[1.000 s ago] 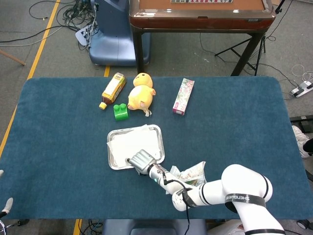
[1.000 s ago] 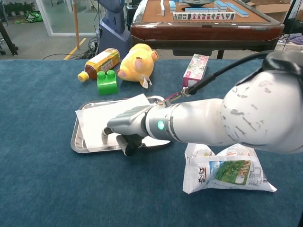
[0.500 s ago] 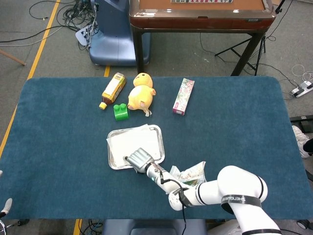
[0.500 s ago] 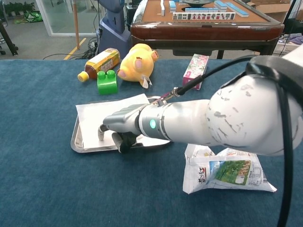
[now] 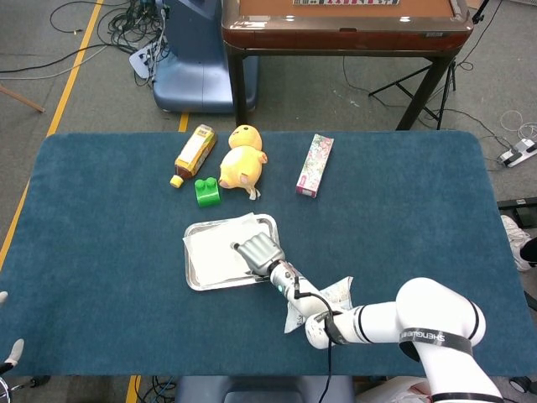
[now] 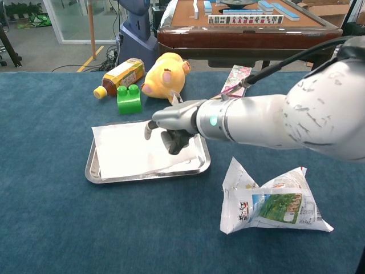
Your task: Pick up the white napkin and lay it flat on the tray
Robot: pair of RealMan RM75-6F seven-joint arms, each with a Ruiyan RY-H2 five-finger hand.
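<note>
Over the tray's (image 6: 90,171) right half, the right hand (image 6: 171,127) hangs with fingers loosely curled and nothing in them, just above the napkin (image 6: 134,153); whether a fingertip touches the sheet I cannot tell. The napkin lies spread on the tray, its far-left corner overhanging the rim. The left hand is out of the chest view and just shows at the left edge of the head view. The job looks nearly done, so the best move now is probably to lift the hand straight up and clear, without dragging the paper. If smoothing is wanted, a light stroke toward the left would do, pressing gently so the tray does not slide on the tabletop (image 5: 403,218). A second ago the hand sat at the tray's near edge, low on the napkin; it has since moved to the far right part and risen.
</note>
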